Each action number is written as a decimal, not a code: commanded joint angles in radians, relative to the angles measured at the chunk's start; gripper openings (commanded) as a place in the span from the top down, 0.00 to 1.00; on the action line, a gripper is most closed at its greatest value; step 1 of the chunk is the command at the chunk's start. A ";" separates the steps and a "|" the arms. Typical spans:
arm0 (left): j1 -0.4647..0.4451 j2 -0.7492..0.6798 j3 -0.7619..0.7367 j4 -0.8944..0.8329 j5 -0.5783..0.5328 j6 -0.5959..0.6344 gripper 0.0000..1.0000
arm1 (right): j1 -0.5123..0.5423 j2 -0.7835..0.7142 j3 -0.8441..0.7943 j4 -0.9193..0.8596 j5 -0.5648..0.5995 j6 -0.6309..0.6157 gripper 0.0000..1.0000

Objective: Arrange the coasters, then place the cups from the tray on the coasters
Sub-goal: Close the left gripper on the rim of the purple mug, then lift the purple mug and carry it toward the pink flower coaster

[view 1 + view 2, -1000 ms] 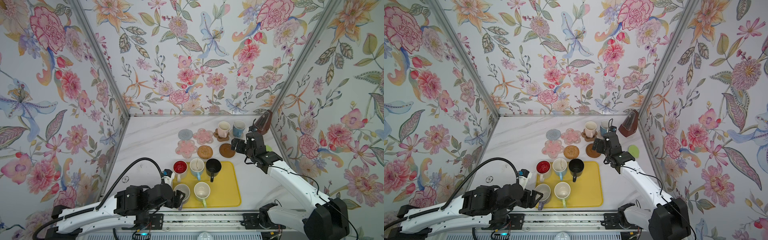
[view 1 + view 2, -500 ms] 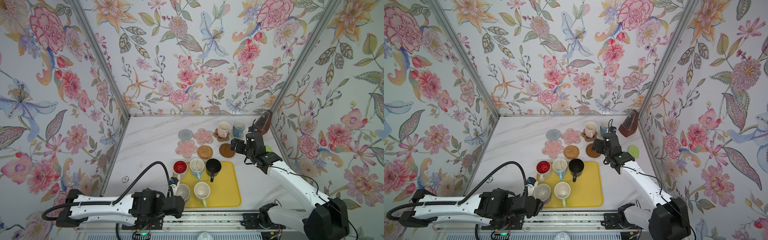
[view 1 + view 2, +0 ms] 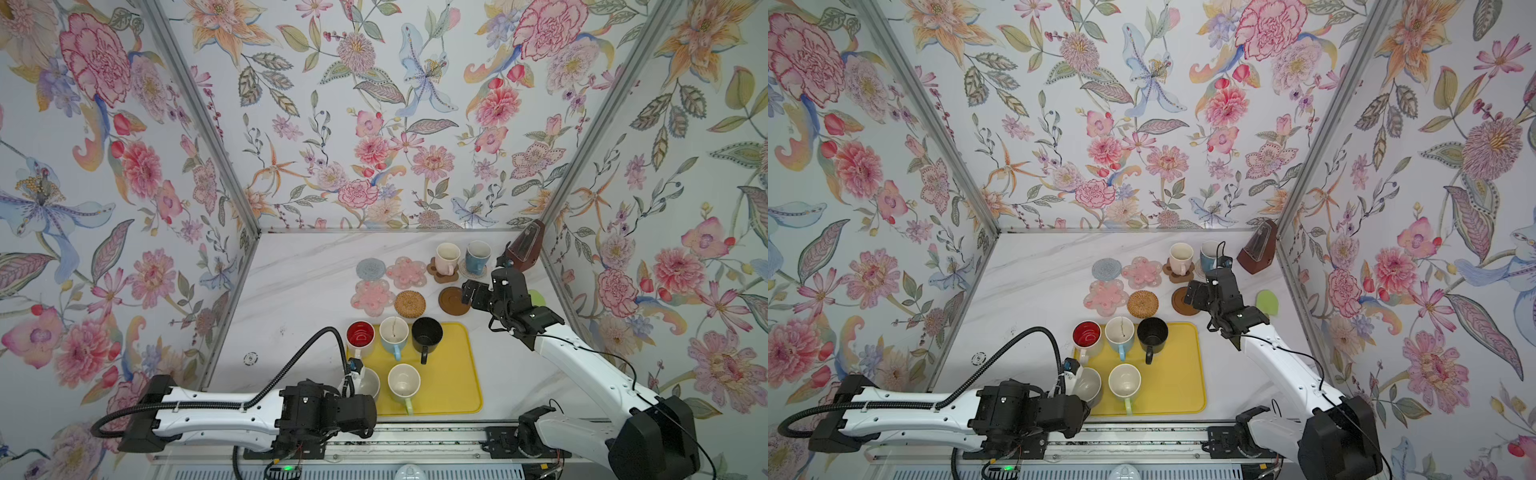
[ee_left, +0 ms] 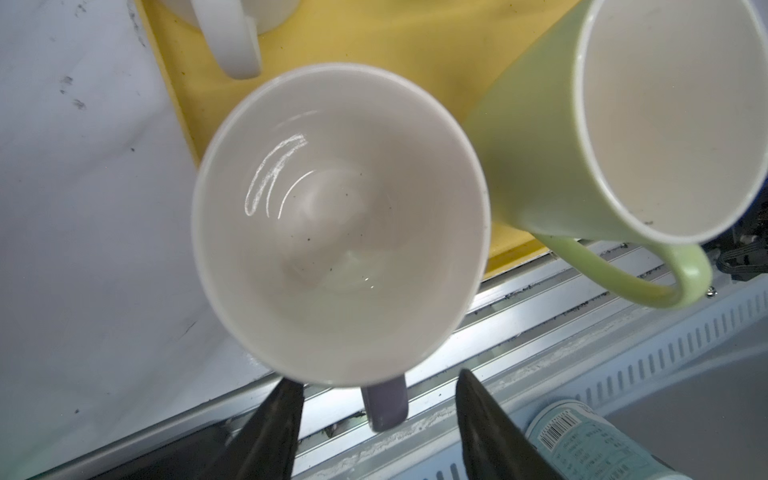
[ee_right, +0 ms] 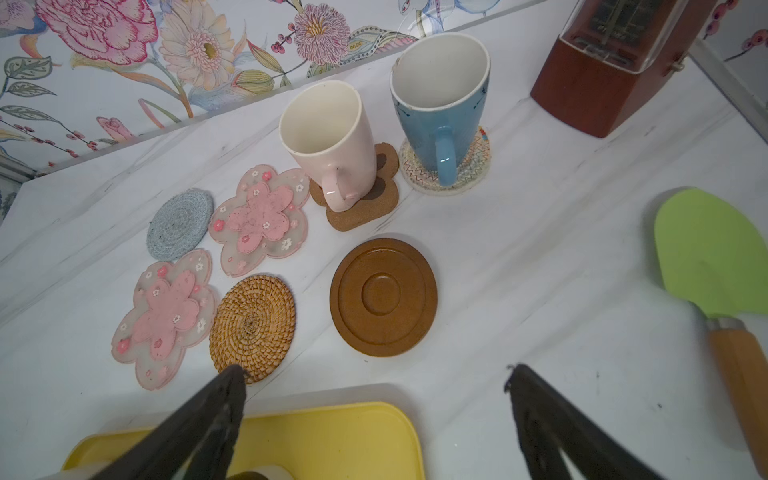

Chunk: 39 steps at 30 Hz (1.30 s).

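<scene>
At the near left corner of the tray [image 3: 453, 374], the left gripper [image 4: 377, 378] is released, its jaws straddling the handle of the purple cup [image 4: 340, 224] without contact. The arm hides part of that cup in both top views. Farther right, the right gripper [image 5: 374, 370], released and empty, hides the right edge of the wooden disc coaster [image 3: 449, 300].

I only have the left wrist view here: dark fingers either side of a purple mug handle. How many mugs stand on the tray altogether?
Observer: Five stand on the yellow tray, the purple mug included.
Operator: Any cups on coasters yet?
Observer: Two: the pink mug on the paw coaster, the blue mug on the beige woven coaster.
Operator: And the right arm?
Observer: The right gripper hovers open and empty near the wooden disc coaster.
</scene>
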 commanded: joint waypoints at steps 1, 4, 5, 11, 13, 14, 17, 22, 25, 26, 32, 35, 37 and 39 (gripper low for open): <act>-0.007 0.028 -0.020 0.019 -0.005 0.005 0.39 | 0.006 -0.017 -0.008 0.010 -0.003 0.009 0.01; -0.008 0.057 -0.022 0.026 0.000 0.006 0.40 | 0.007 -0.016 -0.010 0.011 -0.003 0.008 0.01; -0.005 0.064 -0.024 0.029 0.005 0.006 0.40 | 0.006 -0.017 -0.010 0.011 -0.004 0.008 0.01; 0.006 0.073 -0.039 0.033 0.015 0.006 0.43 | 0.006 -0.011 -0.014 0.017 -0.009 0.011 0.01; 0.015 0.068 -0.047 0.037 0.016 0.011 0.45 | 0.007 -0.009 -0.016 0.019 -0.013 0.011 0.01; 0.020 0.067 -0.053 0.042 0.016 0.012 0.46 | 0.007 -0.006 -0.016 0.019 -0.014 0.011 0.01; 0.036 0.059 -0.066 0.052 0.018 0.022 0.50 | 0.007 -0.005 -0.014 0.020 -0.019 0.012 0.01; 0.058 0.053 -0.086 0.073 0.029 0.038 0.53 | 0.007 -0.005 -0.016 0.020 -0.019 0.011 0.01; 0.061 0.057 -0.089 0.076 0.031 0.040 0.56 | 0.006 -0.006 -0.019 0.019 -0.018 0.012 0.01; 0.062 0.057 -0.088 0.076 0.029 0.040 0.57 | 0.006 -0.006 -0.019 0.020 -0.018 0.011 0.01; 0.064 0.059 -0.082 0.078 0.027 0.046 0.67 | 0.007 -0.001 -0.019 0.021 -0.025 0.011 0.01; 0.064 0.059 -0.075 0.074 0.028 0.050 0.71 | 0.007 0.001 -0.019 0.022 -0.025 0.009 0.01; 0.065 0.059 -0.069 0.069 0.026 0.049 0.74 | 0.008 0.003 -0.019 0.020 -0.027 0.011 0.01; 0.065 0.059 -0.063 0.062 0.023 0.051 0.77 | 0.007 0.003 -0.019 0.023 -0.029 0.010 0.01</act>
